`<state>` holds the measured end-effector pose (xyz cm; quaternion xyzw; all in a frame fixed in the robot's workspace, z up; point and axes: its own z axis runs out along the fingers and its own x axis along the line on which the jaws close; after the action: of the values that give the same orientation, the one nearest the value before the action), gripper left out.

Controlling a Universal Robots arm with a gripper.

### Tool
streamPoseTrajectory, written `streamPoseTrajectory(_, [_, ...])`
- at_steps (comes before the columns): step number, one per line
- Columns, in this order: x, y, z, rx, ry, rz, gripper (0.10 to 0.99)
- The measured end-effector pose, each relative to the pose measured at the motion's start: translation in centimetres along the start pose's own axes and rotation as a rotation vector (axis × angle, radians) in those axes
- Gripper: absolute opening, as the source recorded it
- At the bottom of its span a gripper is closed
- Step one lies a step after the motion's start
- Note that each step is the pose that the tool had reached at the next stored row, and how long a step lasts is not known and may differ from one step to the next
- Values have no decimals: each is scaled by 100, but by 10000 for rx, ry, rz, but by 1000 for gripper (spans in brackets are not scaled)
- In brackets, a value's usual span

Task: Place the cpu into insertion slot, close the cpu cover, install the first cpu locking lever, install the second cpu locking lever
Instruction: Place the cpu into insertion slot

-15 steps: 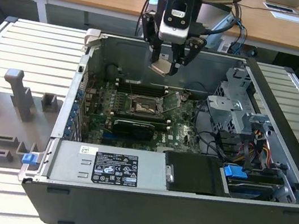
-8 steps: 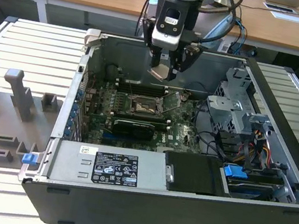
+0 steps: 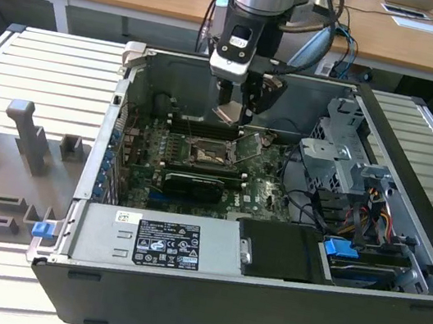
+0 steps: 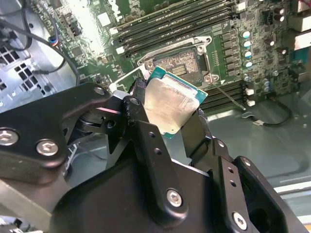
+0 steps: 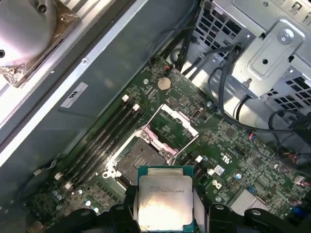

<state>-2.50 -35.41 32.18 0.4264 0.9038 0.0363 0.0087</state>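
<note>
Cpu, flat silver-beige square chip, pinched in black gripper above open dark square metal-rimmed insertion slot, thin silver cpu cover raised: placing step, likely needing square alignment before lowering.

The cpu hangs above the motherboard, near the insertion slot.

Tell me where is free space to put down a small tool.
The ribbed table is bare beyond the grey fixtures and on the exterior view's right of the case. Inside is crowded: cables, and the gripper holding the cpu.
</note>
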Motion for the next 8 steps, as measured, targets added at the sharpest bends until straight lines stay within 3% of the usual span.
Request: streamPoseTrajectory(8, [-2,-11,151,-7,-71,878,537])
